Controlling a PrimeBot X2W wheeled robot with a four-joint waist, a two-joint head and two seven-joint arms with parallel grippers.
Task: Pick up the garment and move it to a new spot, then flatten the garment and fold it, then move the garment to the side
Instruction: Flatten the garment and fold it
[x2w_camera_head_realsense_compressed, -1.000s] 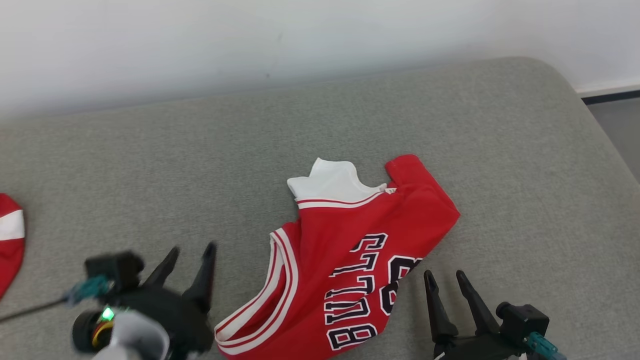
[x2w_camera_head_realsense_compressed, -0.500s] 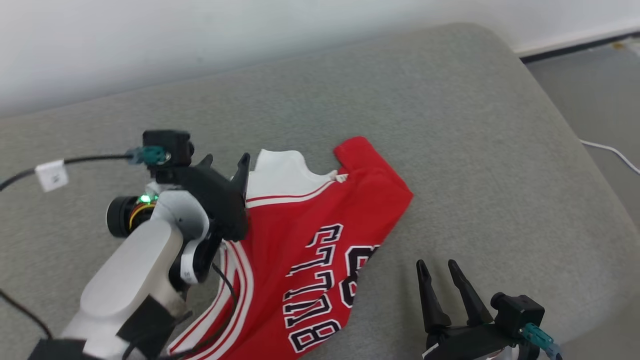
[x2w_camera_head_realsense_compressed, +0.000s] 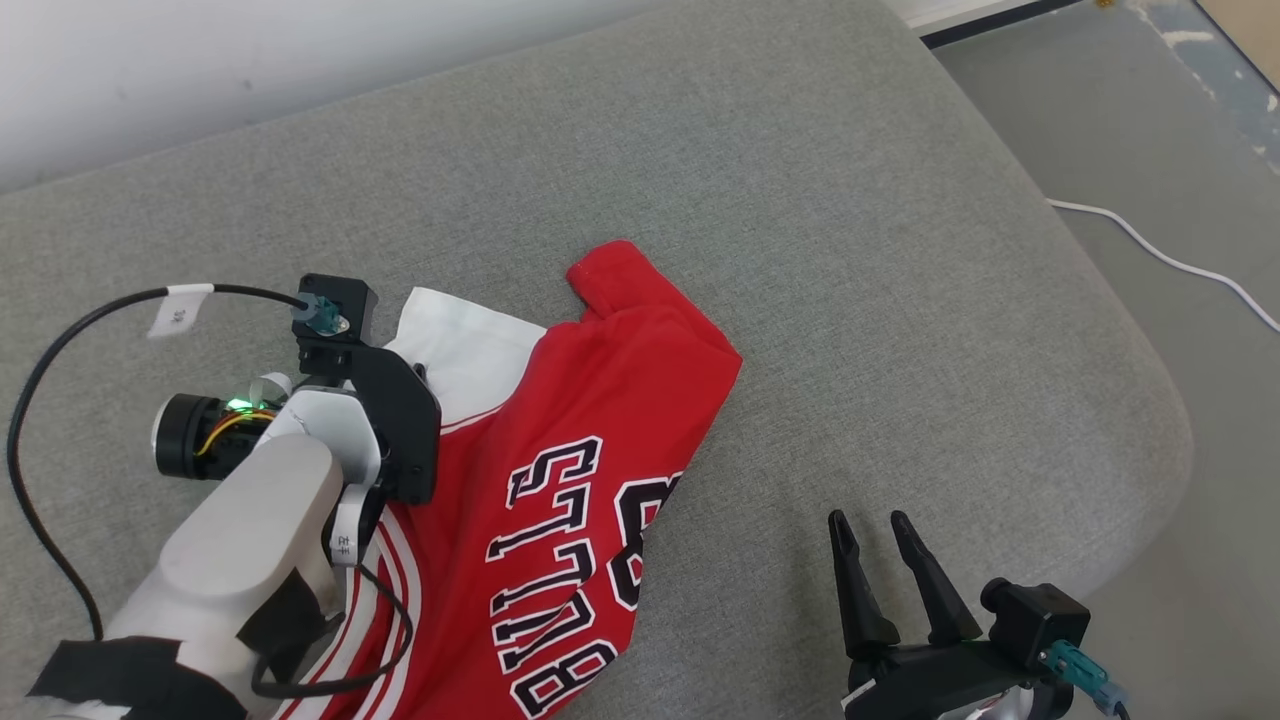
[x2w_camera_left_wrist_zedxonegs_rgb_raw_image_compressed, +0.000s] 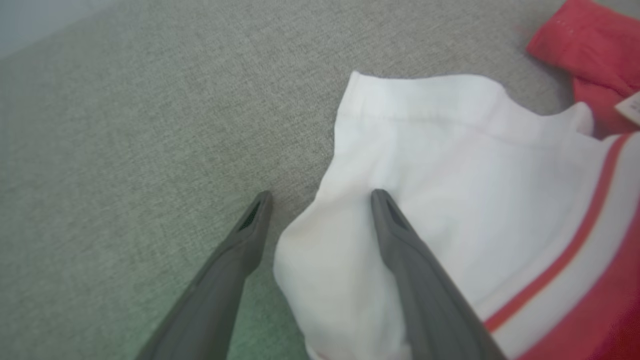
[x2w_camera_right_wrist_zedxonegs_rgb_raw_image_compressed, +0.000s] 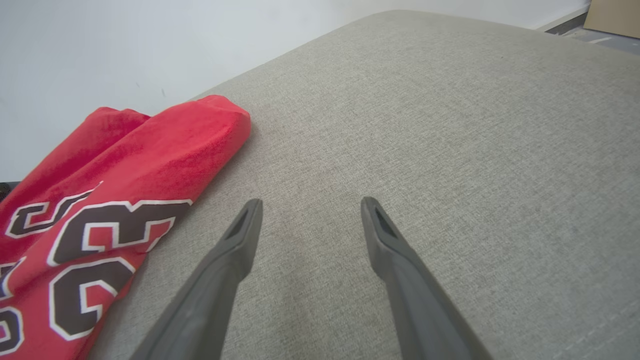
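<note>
Grey woven cushion (x2w_camera_head_realsense_compressed: 850, 250) carries everything we see. Nearest, toward its right edge, our right gripper (x2w_camera_head_realsense_compressed: 868, 525) hovers over bare fabric, jaws apart and empty. Farther in, mid-cushion, the red Bulls jersey (x2w_camera_head_realsense_compressed: 560, 480) lies crumpled. Our left gripper (x2w_camera_left_wrist_zedxonegs_rgb_raw_image_compressed: 320, 197) stands wide apart astride its white shoulder edge.

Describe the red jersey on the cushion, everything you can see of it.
The jersey is red, knit-looking fabric with black, white-outlined lettering and numerals, red-and-white striped trim, and a white panel near the neck. It lies rumpled and partly folded over on the grey cushion, not flat. The left gripper, open, straddles the white panel's edge, one finger above the cloth and one above the cushion. Whether it touches the cloth is unclear.
</note>
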